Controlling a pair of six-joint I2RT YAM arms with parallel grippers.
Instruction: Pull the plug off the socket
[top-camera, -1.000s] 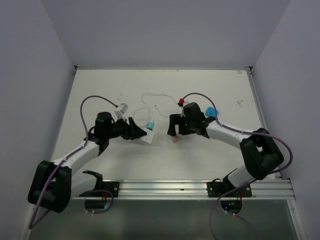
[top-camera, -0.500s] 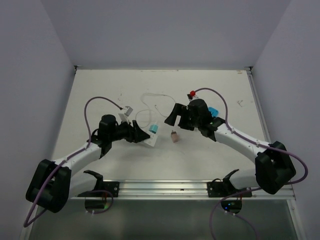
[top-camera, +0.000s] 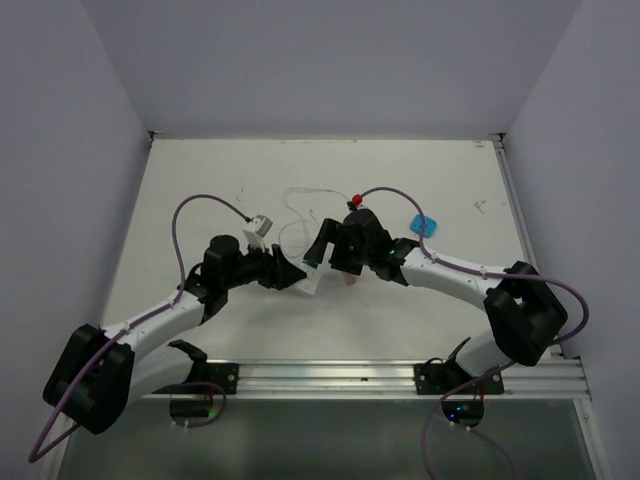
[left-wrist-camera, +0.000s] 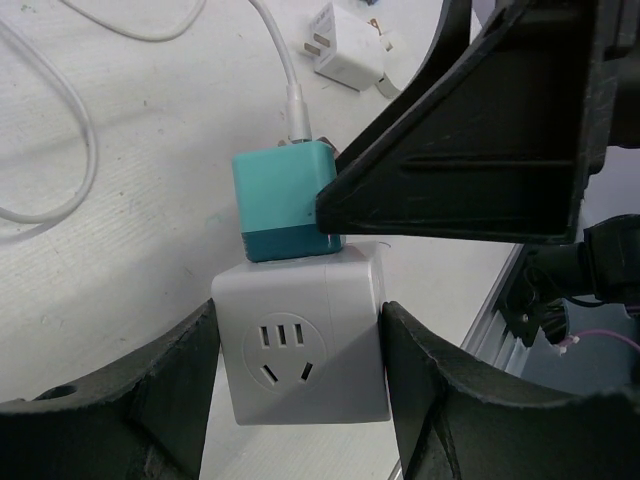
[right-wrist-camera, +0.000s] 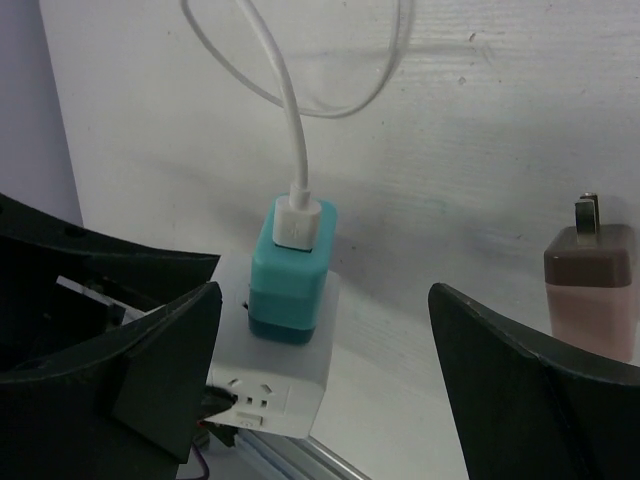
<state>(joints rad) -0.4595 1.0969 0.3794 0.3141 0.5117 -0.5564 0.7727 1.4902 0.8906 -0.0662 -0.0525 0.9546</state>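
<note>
Tabletop (top-camera: 200, 180) white, scuffed; grey walls (top-camera: 60, 120); left gripper (top-camera: 291, 272) clamps socket (left-wrist-camera: 305, 345); right gripper (top-camera: 326, 250) wide.

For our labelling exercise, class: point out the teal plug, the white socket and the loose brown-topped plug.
teal plug (right-wrist-camera: 290, 272), right wrist view, its side face below the cable.
socket (left-wrist-camera: 300, 350), left wrist view, the face with the slots.
brown-topped plug (right-wrist-camera: 590, 318), right wrist view, its pale lower body.

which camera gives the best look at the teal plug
Right wrist view: the teal plug is whole, seated on the white socket with its cable on top. Left wrist view has one corner blocked; the top view shows only a teal speck.
</note>
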